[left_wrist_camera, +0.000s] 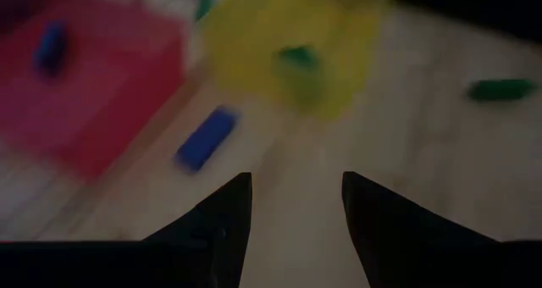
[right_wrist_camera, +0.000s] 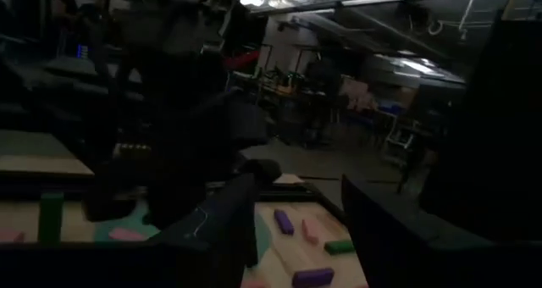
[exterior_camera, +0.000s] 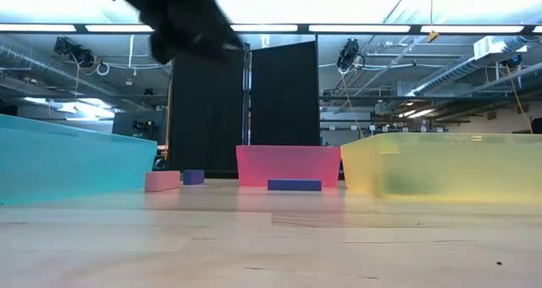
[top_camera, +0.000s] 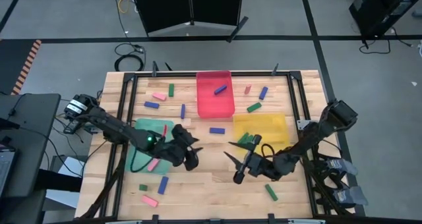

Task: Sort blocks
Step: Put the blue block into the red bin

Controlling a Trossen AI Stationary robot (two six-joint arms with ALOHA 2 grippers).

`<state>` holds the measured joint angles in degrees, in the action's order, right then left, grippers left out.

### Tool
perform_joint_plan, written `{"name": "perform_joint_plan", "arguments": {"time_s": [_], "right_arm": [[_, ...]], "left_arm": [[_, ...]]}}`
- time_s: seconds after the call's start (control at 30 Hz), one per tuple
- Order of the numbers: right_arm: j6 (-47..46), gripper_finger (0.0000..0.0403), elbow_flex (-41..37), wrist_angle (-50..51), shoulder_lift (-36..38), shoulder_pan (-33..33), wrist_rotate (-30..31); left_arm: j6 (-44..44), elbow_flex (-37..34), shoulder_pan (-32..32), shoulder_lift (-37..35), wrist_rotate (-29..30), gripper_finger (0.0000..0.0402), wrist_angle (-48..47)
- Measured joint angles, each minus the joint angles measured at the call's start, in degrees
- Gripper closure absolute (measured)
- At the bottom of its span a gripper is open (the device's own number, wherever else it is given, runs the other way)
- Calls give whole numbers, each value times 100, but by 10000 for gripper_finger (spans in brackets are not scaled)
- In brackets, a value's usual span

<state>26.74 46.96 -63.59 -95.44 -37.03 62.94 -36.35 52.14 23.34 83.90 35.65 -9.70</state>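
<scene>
Left gripper (top_camera: 192, 153) and right gripper (top_camera: 234, 163) hang mid-table, facing each other, both with fingers parted and empty.

Blocks: small short bars, pink, blue-purple, dark green, lying flat, scattered around red tray (top_camera: 206, 104).
- Blue block (top_camera: 219, 89) inside red tray, angled.
- Blue block (top_camera: 217, 130) just below tray's near edge.
- Pink block (top_camera: 159, 96), green block (top_camera: 171, 89), blue block (top_camera: 151, 105), blue block (top_camera: 183, 111): left of tray.
- Pink block (top_camera: 248, 89), blue block (top_camera: 263, 93), green block (top_camera: 254, 107): right of tray.
- Others lie well apart from tray, toward near edge.
</scene>
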Motion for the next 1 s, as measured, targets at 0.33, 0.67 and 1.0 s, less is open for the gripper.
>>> {"name": "perform_joint_plan", "arguments": {"time_s": [0.33, 0.67, 1.0], "right_arm": [[-873, 213, -329, -74, 150, 19, 106], [-879, 214, -327, -20, 136, 119, 91], [-1208, 213, -325, 32, 136, 246, -265]], "left_arm": [[-869, 9, -278, 0, 65, 210, -785], [-1787, 11, -401, 39, -143, 210, -1671], [-999, 11, -488, 378, -277, 210, -507]]}}
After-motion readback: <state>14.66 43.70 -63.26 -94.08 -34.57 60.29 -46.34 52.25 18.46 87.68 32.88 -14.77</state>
